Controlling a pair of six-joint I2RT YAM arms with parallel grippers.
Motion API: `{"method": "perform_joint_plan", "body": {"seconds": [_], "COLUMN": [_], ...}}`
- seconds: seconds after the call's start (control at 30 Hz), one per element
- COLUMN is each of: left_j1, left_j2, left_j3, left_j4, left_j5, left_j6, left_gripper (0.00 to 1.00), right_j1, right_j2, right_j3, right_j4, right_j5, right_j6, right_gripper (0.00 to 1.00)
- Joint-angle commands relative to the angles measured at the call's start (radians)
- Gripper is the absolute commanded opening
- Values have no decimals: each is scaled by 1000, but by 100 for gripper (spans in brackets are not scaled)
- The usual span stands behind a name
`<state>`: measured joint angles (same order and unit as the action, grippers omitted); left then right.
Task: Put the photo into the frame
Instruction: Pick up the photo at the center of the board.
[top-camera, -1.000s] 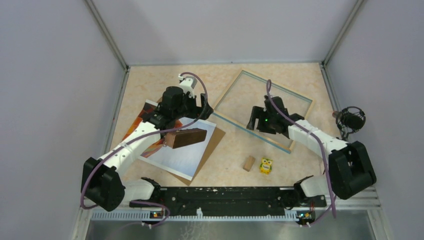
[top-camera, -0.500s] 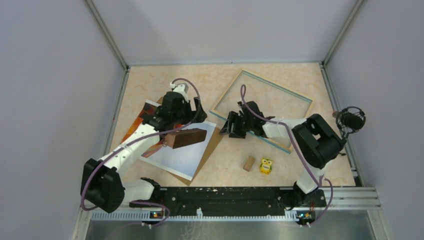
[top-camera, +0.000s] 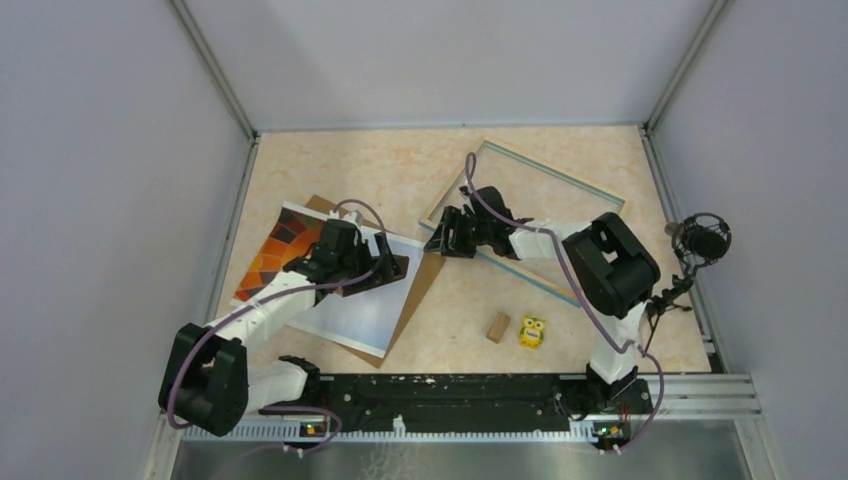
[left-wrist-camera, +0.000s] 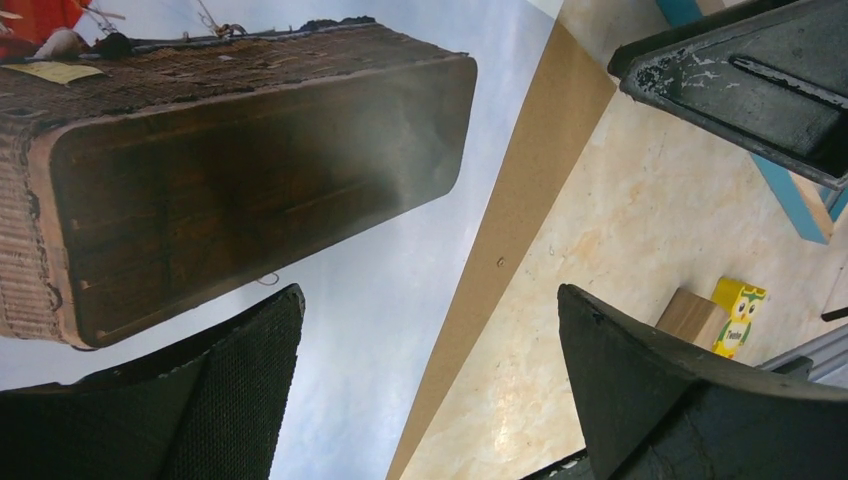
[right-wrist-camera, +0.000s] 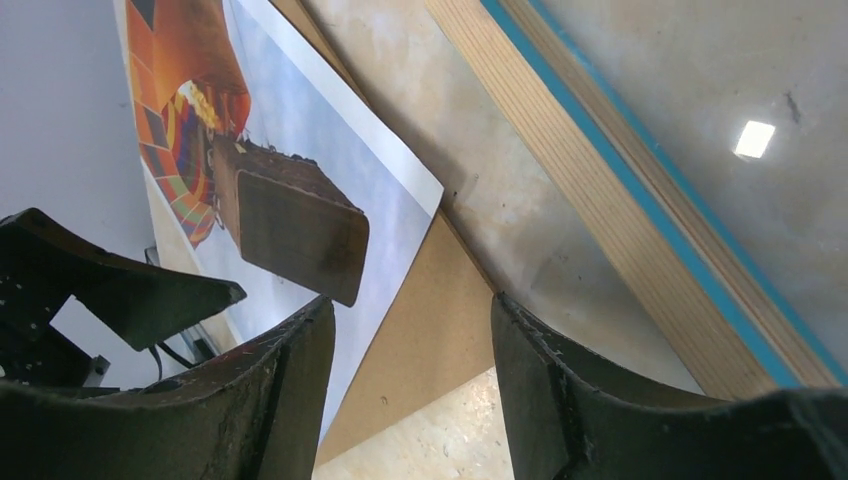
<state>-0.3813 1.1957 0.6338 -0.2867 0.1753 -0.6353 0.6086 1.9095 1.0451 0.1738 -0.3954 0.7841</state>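
The photo (top-camera: 350, 312), a balloon print with an orange-red envelope and dark basket on pale sky, lies flat at the left on a brown backing board (top-camera: 421, 284). My left gripper (top-camera: 386, 264) is open and empty low over the photo's right edge; in the left wrist view (left-wrist-camera: 430, 385) print and board show between its fingers. The frame (top-camera: 556, 173), light wood with blue edges, lies at the back right. My right gripper (top-camera: 436, 238) is open and empty at the frame's left corner. The right wrist view (right-wrist-camera: 410, 400) shows the photo (right-wrist-camera: 300, 130), board (right-wrist-camera: 430, 330) and frame (right-wrist-camera: 620, 180).
A small wooden block (top-camera: 497, 326) and a yellow owl toy (top-camera: 532, 331) sit on the table in front of the frame. A black fan-like object (top-camera: 705, 238) hangs at the right wall. Grey walls enclose the table on three sides.
My left gripper has drawn back and down over the photo's right part. My right arm has swung left, its gripper going from inside the frame to the frame's left corner beside the board.
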Motion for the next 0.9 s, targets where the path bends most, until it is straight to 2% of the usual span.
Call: {"method": "perform_joint_plan", "body": {"seconds": [0.0, 0.47, 0.7, 0.87], "left_j1": [-1, -1, 0, 0], "left_j2": [-12, -13, 3, 8], "left_j3": [-24, -113, -119, -129], "left_j4": [84, 135, 152, 161], "left_j5": [29, 23, 30, 32], "left_j6": [-19, -26, -12, -3], "left_gripper": [98, 98, 98, 98], "right_j1": [-2, -4, -4, -4], "right_j2": [17, 138, 167, 169], "right_j3": [66, 141, 149, 143], "right_j4": [3, 83, 175, 254], "right_j5": [-20, -72, -121, -156], "right_j6": [-38, -4, 50, 101], "right_gripper": [58, 53, 50, 44]}}
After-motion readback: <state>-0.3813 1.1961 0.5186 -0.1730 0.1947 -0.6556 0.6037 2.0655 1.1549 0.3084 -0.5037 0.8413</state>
